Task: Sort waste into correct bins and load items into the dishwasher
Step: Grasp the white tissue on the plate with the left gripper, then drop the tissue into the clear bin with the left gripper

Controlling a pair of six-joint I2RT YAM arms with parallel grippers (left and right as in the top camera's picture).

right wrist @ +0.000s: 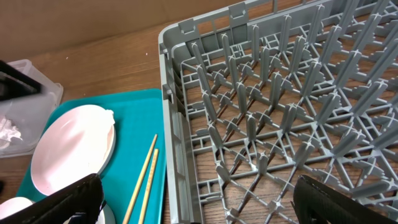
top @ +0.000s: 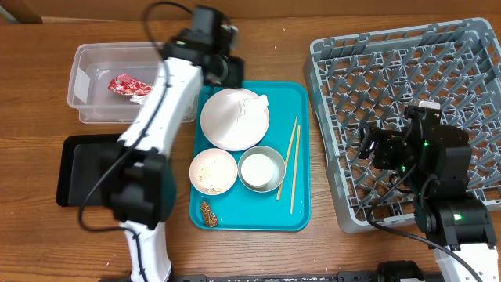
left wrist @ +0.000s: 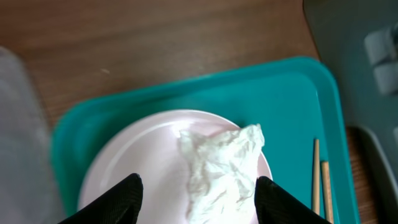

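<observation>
Left gripper point(left wrist: 198, 186) over napkin point(left wrist: 221, 165), jaws apart, nothing held: waste-sorting step.
Grey rack point(top: 325, 141) at 3 o'clock of teal tray point(top: 290, 102); clear tub point(top: 94, 113) at 10 o'clock. White plate point(top: 227, 125), at the tray's 12 o'clock, carries the napkin, which lies between the fingers, unpinched. Right gripper point(right wrist: 202, 202) wide, empty, above rack. Next, likely: lower, pinch napkin, carry to a bin.
</observation>
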